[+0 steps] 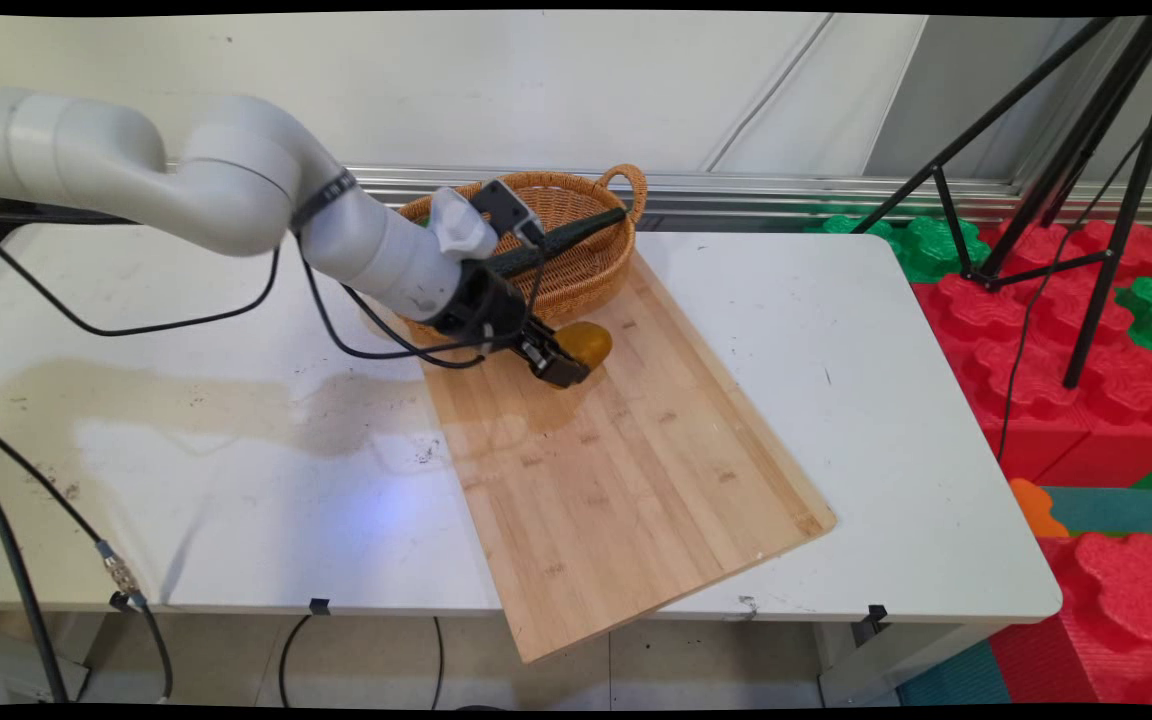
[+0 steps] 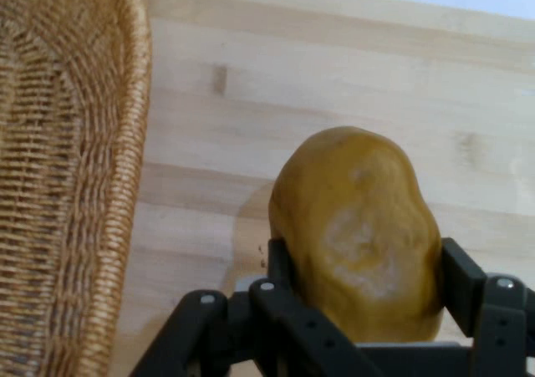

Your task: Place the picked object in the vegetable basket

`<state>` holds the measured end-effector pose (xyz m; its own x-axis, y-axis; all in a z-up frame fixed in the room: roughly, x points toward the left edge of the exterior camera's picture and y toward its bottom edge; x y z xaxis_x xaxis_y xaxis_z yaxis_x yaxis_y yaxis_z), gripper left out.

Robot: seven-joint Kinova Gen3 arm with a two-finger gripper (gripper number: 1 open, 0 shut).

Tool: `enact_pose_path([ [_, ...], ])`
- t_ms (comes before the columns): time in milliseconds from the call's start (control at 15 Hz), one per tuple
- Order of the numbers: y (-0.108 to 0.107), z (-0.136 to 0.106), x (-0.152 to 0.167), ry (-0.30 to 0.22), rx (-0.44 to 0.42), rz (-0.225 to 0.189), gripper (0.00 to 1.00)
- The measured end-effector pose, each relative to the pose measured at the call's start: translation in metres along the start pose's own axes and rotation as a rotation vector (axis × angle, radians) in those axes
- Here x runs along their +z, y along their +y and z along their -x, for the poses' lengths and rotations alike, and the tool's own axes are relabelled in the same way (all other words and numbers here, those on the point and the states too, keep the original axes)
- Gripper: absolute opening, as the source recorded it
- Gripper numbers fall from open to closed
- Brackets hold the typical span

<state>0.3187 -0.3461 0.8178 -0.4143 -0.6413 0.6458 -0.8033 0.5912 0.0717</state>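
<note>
A yellow-brown potato (image 2: 355, 231) sits between my two black fingers, which press against its sides. In the main view my gripper (image 1: 568, 362) holds the potato (image 1: 588, 342) low over the far end of the wooden cutting board (image 1: 626, 450), just in front of the wicker basket (image 1: 576, 250). Whether the potato rests on the board or hangs slightly above it is not clear. In the hand view the basket's woven wall (image 2: 67, 168) rises at the left, close to the potato.
The cutting board lies slanted across the white table (image 1: 866, 400) and overhangs its near edge. Black cables (image 1: 186, 320) hang from the arm over the table's left half. A black tripod (image 1: 1056, 200) and red and green foam blocks (image 1: 1066, 380) stand to the right of the table.
</note>
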Motion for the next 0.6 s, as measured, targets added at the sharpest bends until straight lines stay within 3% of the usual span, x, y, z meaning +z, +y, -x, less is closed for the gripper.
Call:
enact_pose_path([
  [600, -0.019, -0.003, -0.073, 0.03, 0.069, 0.071, 0.0],
])
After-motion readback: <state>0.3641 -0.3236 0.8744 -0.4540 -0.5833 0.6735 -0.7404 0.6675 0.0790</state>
